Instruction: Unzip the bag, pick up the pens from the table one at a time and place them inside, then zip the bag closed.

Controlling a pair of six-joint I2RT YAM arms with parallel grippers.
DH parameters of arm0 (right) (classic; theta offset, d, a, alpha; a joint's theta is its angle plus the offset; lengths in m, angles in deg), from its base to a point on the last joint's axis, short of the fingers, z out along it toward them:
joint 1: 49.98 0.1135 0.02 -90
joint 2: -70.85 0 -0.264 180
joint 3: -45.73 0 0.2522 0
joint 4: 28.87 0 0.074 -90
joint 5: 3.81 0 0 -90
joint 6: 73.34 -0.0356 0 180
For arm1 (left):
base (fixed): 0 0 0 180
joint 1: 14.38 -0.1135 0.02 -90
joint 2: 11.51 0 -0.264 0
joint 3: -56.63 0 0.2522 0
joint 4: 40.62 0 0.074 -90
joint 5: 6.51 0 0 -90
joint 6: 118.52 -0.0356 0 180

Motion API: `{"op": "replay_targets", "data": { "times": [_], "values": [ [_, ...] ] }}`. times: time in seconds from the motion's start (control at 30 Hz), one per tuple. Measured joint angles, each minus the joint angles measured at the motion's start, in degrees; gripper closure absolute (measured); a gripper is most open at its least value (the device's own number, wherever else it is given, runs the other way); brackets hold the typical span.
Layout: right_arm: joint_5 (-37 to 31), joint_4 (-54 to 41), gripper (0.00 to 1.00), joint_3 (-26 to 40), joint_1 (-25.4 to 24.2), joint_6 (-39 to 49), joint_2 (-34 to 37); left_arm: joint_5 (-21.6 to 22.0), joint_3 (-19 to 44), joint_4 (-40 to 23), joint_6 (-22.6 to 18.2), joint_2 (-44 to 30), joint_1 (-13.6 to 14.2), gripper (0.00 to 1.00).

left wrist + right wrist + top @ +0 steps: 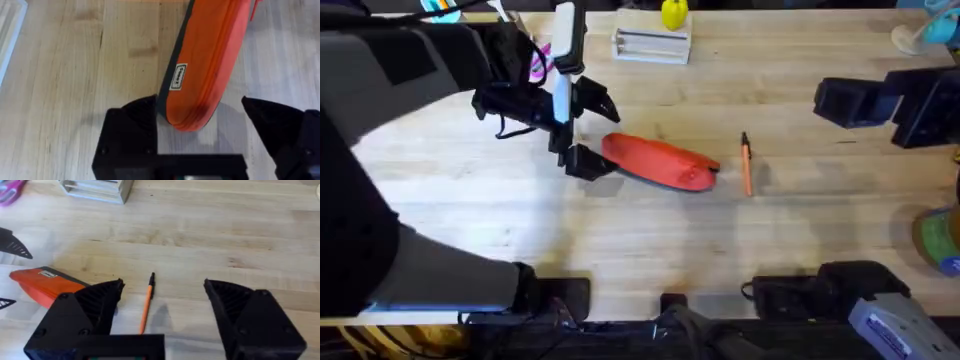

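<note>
Bracing the near end of the soft red-orange zippered pencil pouch (pixel 207 65) is what I am attempting first: my left gripper (pixel 200 122) is standing with its black fingers spread wide, straddling that rounded end without pinching it, so I am planning a gentle, low squeeze. Just beyond the pouch's far end, the slim orange stick pen with a black tip (pixel 746 165) is lying on the pale butcher-block wooden table (pixel 640 240). My right gripper (pixel 162 305) is hovering wide above it, holding nothing.
</note>
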Motion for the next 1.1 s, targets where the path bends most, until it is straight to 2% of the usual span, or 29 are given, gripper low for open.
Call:
{"op": "replay_targets", "data": {
  "times": [0.47,0.5,0.53,0.67,0.7,0.77,0.93,1.1],
  "values": [
    [0.00,0.01,0.004,0.00,0.00,-0.02,-0.01,-0.37,0.02,0.26,0.01,-0.50,0.00,0.007],
    [0.00,-0.01,0.003,0.00,0.00,-0.02,0.01,-0.39,0.02,0.24,0.05,-0.50,0.00,0.047],
    [0.00,0.01,0.003,0.00,0.00,-0.07,0.01,-0.35,0.02,0.22,0.03,-0.52,0.00,0.161],
    [0.02,-0.27,0.003,0.00,0.00,-0.67,0.00,-0.23,0.02,0.32,0.08,-0.50,0.00,0.791],
    [0.04,-0.55,0.004,0.00,0.00,-1.15,-0.01,-0.18,0.02,0.43,-0.11,-0.50,0.00,0.911],
    [0.71,-0.92,0.004,0.00,0.00,-2.91,0.01,-0.08,0.02,0.44,-0.21,-0.53,0.09,0.952],
    [7.75,-2.66,0.005,0.00,0.67,-6.44,0.96,-0.02,0.02,0.44,-0.27,-0.52,0.11,0.957],
    [12.14,-7.80,0.005,-0.02,5.79,-9.55,4.68,-0.02,0.02,0.44,-0.29,-0.54,0.11,0.959]
  ]
}}
